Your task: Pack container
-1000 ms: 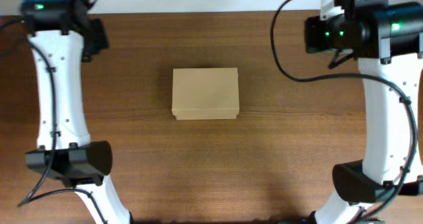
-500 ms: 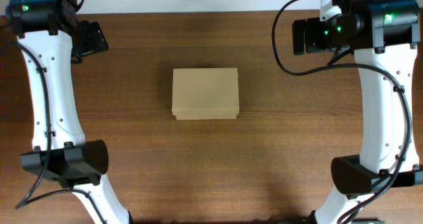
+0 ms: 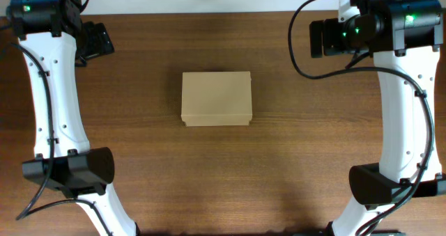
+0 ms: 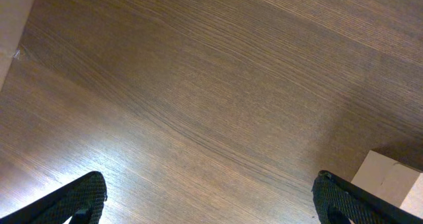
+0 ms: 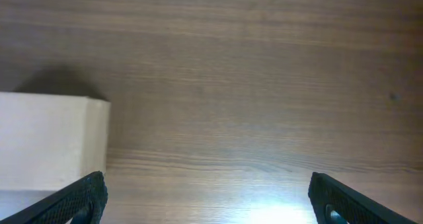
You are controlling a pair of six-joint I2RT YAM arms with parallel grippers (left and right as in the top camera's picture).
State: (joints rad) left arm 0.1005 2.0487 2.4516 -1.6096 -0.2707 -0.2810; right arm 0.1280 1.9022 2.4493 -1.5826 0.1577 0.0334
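The container (image 3: 216, 98) is a plain tan cardboard box, lid shut, lying flat in the middle of the table. My left gripper (image 3: 94, 42) hovers near the far left corner, well apart from the box. In the left wrist view its jaws (image 4: 210, 191) stand wide open over bare wood, with a corner of the container (image 4: 393, 181) at lower right. My right gripper (image 3: 322, 37) hangs at the far right, also open and empty (image 5: 206, 187). The container's side (image 5: 46, 141) fills the lower left of the right wrist view.
The brown wooden table (image 3: 209, 166) ends at a pale wall along its far edge (image 3: 209, 13). The arms' black bases stand at the front left (image 3: 70, 170) and front right (image 3: 380, 184). A black cable (image 3: 300, 55) loops by the right arm.
A second ago the left arm leaned slightly further in; the left wrist has drawn back to the far left and the right wrist shifted slightly left. Only the right arm moved slightly in the last half second. The box stayed put.
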